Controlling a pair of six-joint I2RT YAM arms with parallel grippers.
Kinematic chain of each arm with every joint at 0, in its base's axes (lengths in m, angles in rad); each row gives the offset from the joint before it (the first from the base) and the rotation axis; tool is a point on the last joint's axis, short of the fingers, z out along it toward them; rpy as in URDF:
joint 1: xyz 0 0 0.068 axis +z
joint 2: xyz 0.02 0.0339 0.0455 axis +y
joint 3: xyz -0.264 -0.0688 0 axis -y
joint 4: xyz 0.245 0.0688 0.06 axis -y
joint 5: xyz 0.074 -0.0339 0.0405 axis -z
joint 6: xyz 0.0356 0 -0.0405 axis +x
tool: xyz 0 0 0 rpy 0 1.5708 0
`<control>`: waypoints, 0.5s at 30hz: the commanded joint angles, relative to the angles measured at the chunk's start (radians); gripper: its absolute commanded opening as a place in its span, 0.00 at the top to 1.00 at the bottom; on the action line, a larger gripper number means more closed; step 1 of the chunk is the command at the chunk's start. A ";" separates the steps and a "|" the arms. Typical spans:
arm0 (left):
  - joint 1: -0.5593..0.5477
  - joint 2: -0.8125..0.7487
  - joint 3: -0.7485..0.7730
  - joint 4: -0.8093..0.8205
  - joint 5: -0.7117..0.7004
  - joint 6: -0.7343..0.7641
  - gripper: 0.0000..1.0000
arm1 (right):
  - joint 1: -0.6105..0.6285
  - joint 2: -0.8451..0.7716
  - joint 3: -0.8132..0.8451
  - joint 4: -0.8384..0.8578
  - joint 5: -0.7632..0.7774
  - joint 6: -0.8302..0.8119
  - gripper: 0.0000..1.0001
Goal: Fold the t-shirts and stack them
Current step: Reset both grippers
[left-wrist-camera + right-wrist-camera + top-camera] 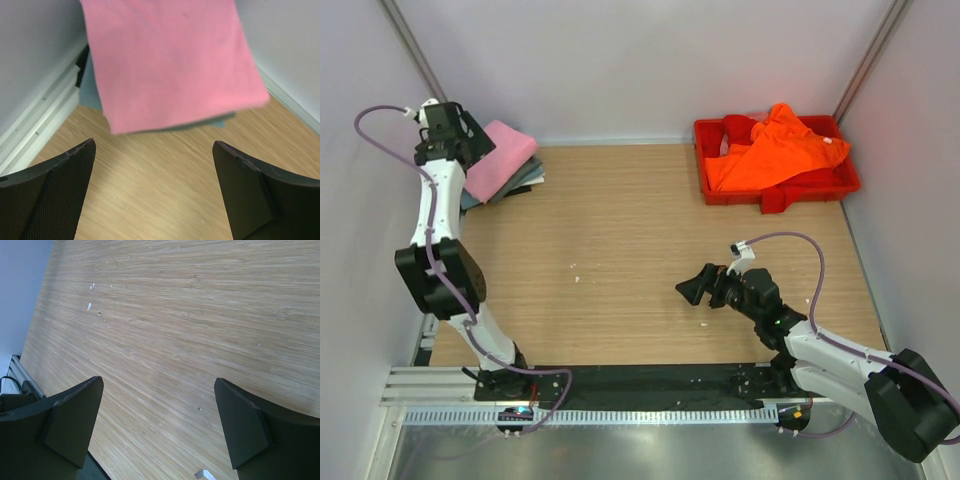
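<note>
1. Pink t-shirt (500, 158): folded flat and set on top of the stack in the far-left corner of the table (620, 220). It is judged to be placed there as the latest finished layer.
2. Pale blue-grey t-shirt (91, 90) and dark grey t-shirt (528, 180): only their edges are seen, under the pink one. They are taken to be folded already.
3. Orange t-shirt (770, 150): heaped unfolded in the red tray (845, 180) at the far right, well apart from the stack. It is judged to be one of the pieces left to fold.
4. Left gripper (154, 146): held just short of the stack's near edge with fingers spread wide and nothing between them. The cloth is not touched.
5. Right gripper (157, 384): fingers parted and empty, held over bare wood near the table's middle. It is judged to be placed within reach of the tray side.
</note>
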 commanded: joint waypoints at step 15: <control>-0.352 -0.833 -0.722 0.420 0.059 0.039 0.00 | -0.002 -0.091 -0.012 0.025 0.039 0.014 0.00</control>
